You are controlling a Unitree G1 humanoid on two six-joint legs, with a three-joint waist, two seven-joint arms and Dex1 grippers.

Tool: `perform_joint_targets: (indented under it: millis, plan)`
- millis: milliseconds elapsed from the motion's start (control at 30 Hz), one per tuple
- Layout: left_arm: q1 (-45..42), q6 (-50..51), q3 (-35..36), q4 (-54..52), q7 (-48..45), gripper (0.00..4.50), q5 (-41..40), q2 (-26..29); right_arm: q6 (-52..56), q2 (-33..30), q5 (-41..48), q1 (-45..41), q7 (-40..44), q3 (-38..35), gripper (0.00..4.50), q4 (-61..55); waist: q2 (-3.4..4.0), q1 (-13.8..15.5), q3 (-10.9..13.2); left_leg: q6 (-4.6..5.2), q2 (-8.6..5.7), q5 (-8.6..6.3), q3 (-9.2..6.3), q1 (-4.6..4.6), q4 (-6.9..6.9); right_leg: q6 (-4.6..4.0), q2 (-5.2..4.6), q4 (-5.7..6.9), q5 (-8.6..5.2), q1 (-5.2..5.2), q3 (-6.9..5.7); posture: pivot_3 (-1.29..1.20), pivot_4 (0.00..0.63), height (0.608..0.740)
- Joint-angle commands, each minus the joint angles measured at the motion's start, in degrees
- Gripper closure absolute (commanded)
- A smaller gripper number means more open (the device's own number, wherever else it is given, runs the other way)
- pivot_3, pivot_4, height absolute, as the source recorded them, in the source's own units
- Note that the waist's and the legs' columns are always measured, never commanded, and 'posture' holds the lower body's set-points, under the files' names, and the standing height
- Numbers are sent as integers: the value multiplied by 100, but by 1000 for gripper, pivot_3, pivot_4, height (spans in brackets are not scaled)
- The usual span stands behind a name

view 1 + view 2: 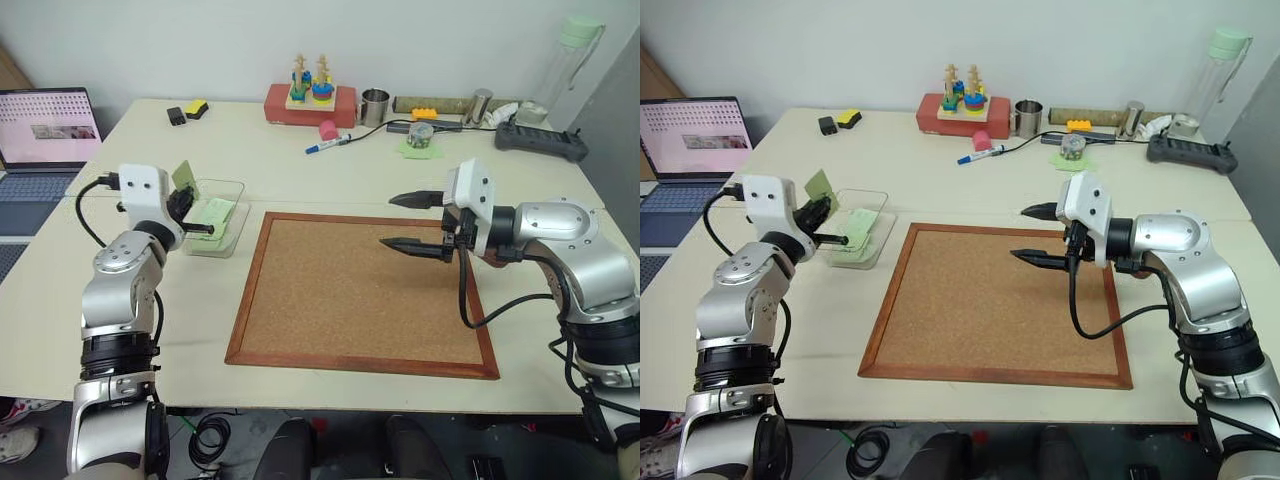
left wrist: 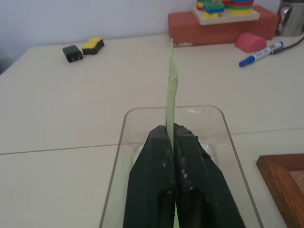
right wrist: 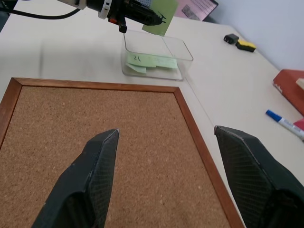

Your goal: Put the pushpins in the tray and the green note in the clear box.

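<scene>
While looking down from the head cam, the left gripper (image 1: 190, 218) is hovering over the clear box (image 1: 238, 186), fingers pinching a green note (image 1: 184, 175) that is standing up edgewise above the box. Likely it is being held there for dropping in. Other pale green notes (image 1: 217, 212) are lying inside the box already. The right gripper (image 1: 412, 222) is hanging over the cork board (image 1: 366, 290), w/ fingers spread apart & nothing btwn them, probably waiting clear of the left arm's work. No pins are showing on the board; the tray and pushpins can't be made out for sure among the clutter at the table's far edge.

Left wrist cam: the two black fingers (image 2: 156, 180) are pressing together on the note's lower edge, the note (image 2: 171, 95) rising thin-side-on over the box's far wall (image 2: 175, 110). A blue marker (image 2: 261, 53) & red block (image 2: 223, 26) are sitting beyond.

Right wrist cam: the wide-apart fingertips (image 3: 97, 166) are framing the board, w/ the box (image 3: 183, 52) ahead, a note w/ handwriting (image 3: 147, 61) lying inside it, & the left gripper holding its note (image 3: 161, 16) just above.
</scene>
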Motion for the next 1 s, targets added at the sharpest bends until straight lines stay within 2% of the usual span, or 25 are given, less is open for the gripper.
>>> perform_joint_targets:
  millis: [33,167,300,400,533,767,1000]
  plan:
    - [-67,-270,42,-76,-68,3349,117,136,23,-109,41,-9,-50,-141,1134,-286,0,-3,0,0,0,0,1,0,0,0,0,-1,0,-1,0,0,150,740]
    - [-31,-401,1,-225,-171,2662,164,167,-9,-182,22,29,-26,-160,1134,-256,0,8,0,2,1,-1,0,-1,1,0,-1,-1,0,0,-1,0,150,740]
    - [109,-314,68,-501,-287,1732,139,259,-33,-236,25,70,-35,-209,1134,-223,0,6,0,5,1,-3,0,0,2,1,-1,1,1,1,-1,0,150,740]
    - [392,-171,132,-987,-582,1215,90,557,-78,-321,18,162,-41,-330,1134,-119,0,-8,0,4,3,-2,2,0,1,0,-1,2,1,0,0,0,150,740]
    - [858,126,212,-1634,-1433,416,-254,1171,-347,-439,-80,447,-152,-563,1134,206,0,-6,0,6,4,-3,5,-1,-1,0,-1,-1,1,0,2,0,150,740]
    - [2387,290,617,-2354,-3290,416,-690,2512,-193,-999,231,1325,-28,-1408,1134,-66,6,-11,3,24,10,-14,11,0,-3,-1,-1,-5,0,2,5,0,150,740]
    - [3344,173,1169,-2465,-4041,416,-817,2870,60,-2072,388,2166,625,-2109,1134,-34,8,-3,5,28,18,-14,21,10,-1,-10,0,-1,-5,11,2,0,150,740]
